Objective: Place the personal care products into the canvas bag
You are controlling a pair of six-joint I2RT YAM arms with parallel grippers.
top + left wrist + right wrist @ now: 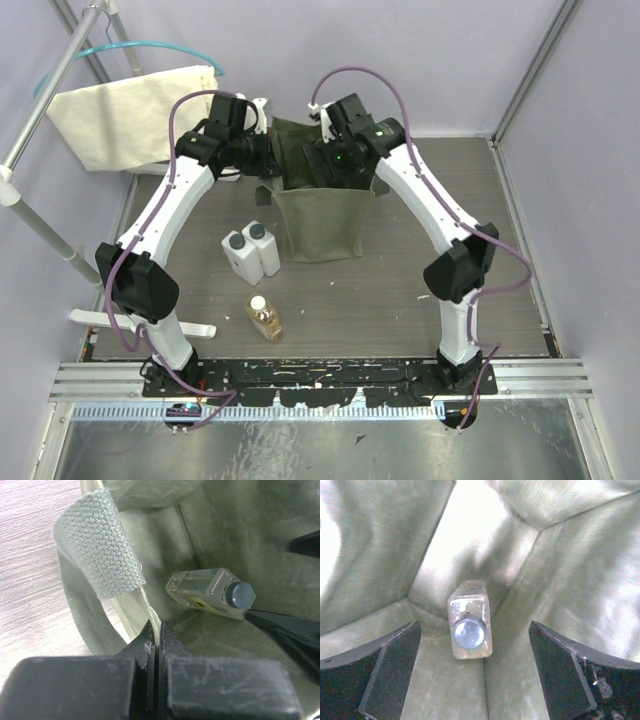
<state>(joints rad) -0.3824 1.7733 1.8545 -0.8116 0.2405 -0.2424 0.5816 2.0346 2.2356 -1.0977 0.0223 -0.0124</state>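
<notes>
Small booth, pale purple walls, dark wood-grain table.

Walls [590,200] were plain and matte, closing in the table [400,300] on the left, back and right, with thin metal strips [530,70] running up the back right corner. A ribbed metal rail [320,380] ran across the near edge of the table, and a scuffed, shiny metal sheet [300,450] lay below it. At back left stood a grey pole rack [60,70] with a teal hanger [150,48] carrying a flat cream cloth [130,115]. A white pole [40,235] slanted down the left side, with a white bar [150,325] flat by the table's left edge. Light was bright and even, with soft shadows and some glare on the metal sheet.
</notes>
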